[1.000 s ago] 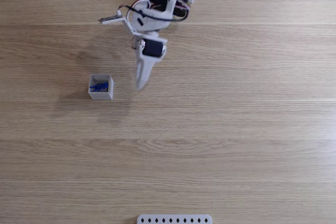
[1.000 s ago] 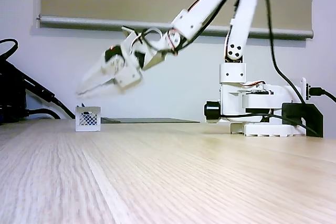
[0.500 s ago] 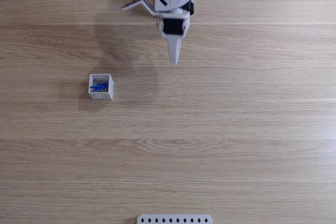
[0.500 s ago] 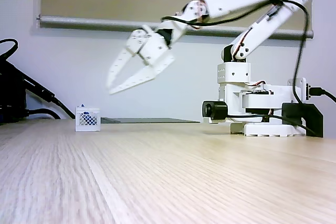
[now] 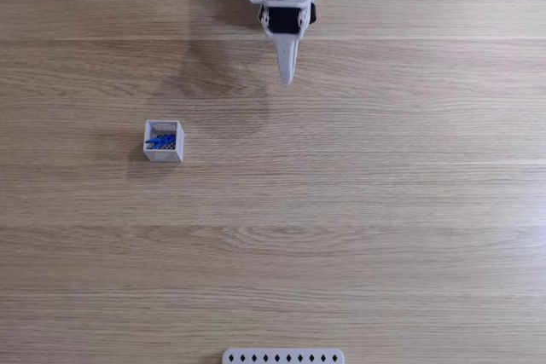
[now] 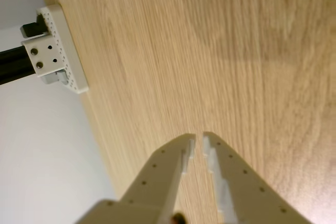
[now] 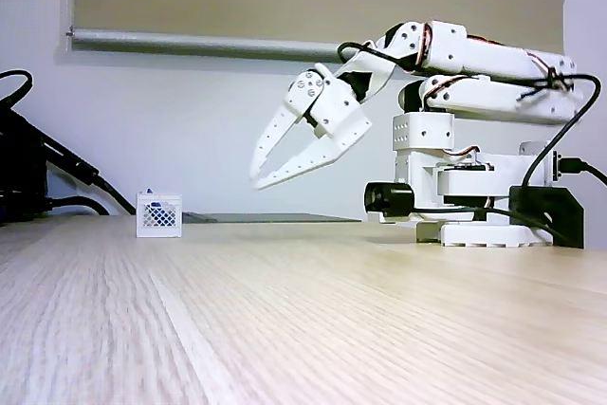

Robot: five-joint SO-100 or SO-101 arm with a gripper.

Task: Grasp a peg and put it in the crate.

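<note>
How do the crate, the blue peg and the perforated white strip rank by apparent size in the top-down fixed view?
1. Perforated strip, longest by far, though cut by the bottom edge.
2. Crate, a small square.
3. Peg, lying inside the crate and spanning most of its width.
All rest at table level, so nearness hardly skews this.

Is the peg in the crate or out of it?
In: the blue peg lies inside the crate, seen from above.

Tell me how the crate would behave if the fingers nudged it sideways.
The crate looks small and thin-walled, so it is probably light and would likely slide on the smooth table. Its squat, square shape suggests a low push shouldn't tip it. The peg inside might rattle.
</note>
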